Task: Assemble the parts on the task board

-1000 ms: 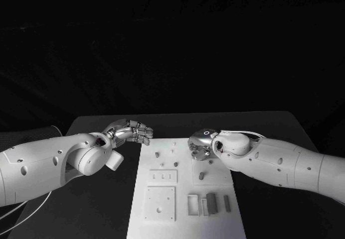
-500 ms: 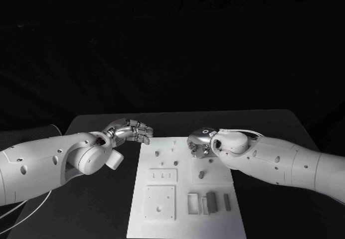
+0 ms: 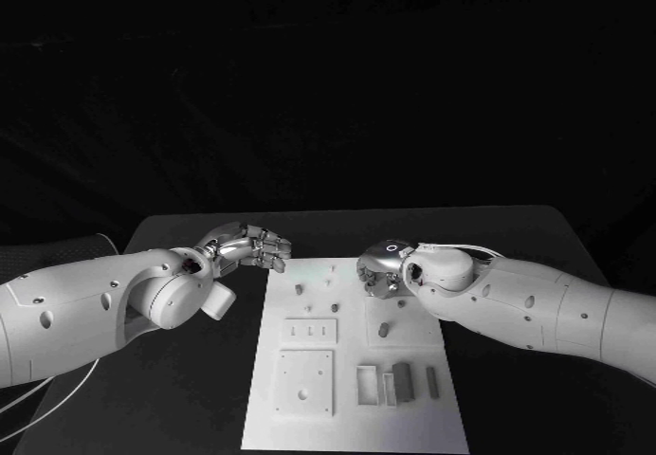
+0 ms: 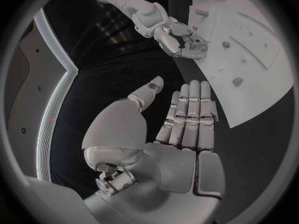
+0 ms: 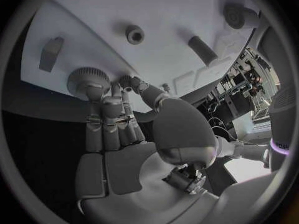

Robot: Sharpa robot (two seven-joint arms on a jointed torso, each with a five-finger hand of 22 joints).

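You have the black desk [image 3: 178,379] under everything, and the white task board [image 3: 349,417] lies in the middle of it; take the board as your landmark. The left arm [image 3: 68,318] comes in on the board's left side, the right arm [image 3: 547,308] on its right, both ending near the board's far end.

The left hand [image 3: 249,250] sits just off the board's far left corner, over the desk. In the left wrist view you can see its fingers [image 4: 190,114] straight and side by side, thumb apart, with nothing in them: it is spread and empty.

The right hand [image 3: 383,272] is over the board's far right part. The right wrist view shows its fingertips [image 5: 118,87] at a round ridged part [image 5: 88,79] on the board surface, touching it or nearly so; you cannot tell whether the hand actually grips that part.

On the board, towards its near end, you have a large square recessed plate [image 3: 303,384] left of centre, with a smaller rectangular plate [image 3: 310,333] just beyond it. Near the board's near right side is an open slot [image 3: 367,387] with a dark upright block [image 3: 401,381] beside it and a slim bar [image 3: 432,381] further right.

Small pegs [image 3: 335,307] stand in the board's far left part, and one more peg [image 3: 384,331] stands right of the smaller plate
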